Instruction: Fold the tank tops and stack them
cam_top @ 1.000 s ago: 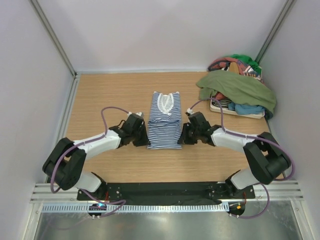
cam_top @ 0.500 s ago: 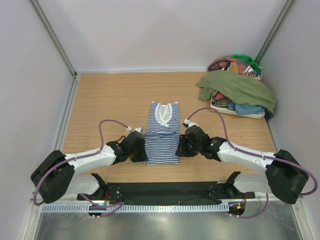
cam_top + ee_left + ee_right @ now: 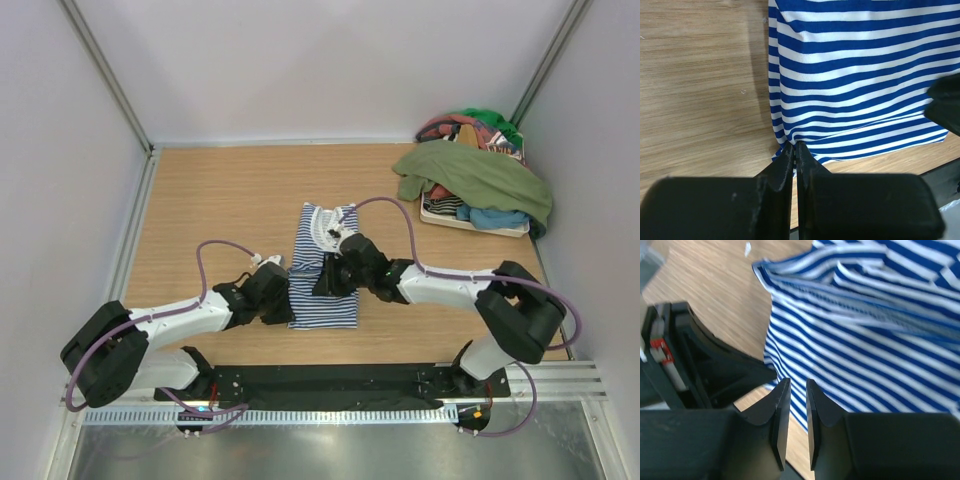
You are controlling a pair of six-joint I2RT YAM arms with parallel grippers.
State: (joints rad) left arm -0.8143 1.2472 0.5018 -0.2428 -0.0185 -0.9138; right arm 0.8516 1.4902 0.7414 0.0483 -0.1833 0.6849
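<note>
The striped tank top (image 3: 322,308) lies folded on the wooden table (image 3: 220,200). Its long axis runs from near to far, with the white-trimmed neckline at the far end. The left gripper (image 3: 796,146) is at the top's left edge, close to the near corner, with its jaws pressed together on a pinch of striped cloth. The right gripper (image 3: 797,382) hangs over the middle of the top, its fingers a narrow slit apart with nothing between them. The olive green tank top (image 3: 480,175) is well off to the striped top's far right, draped over a pile of clothes (image 3: 470,128).
</note>
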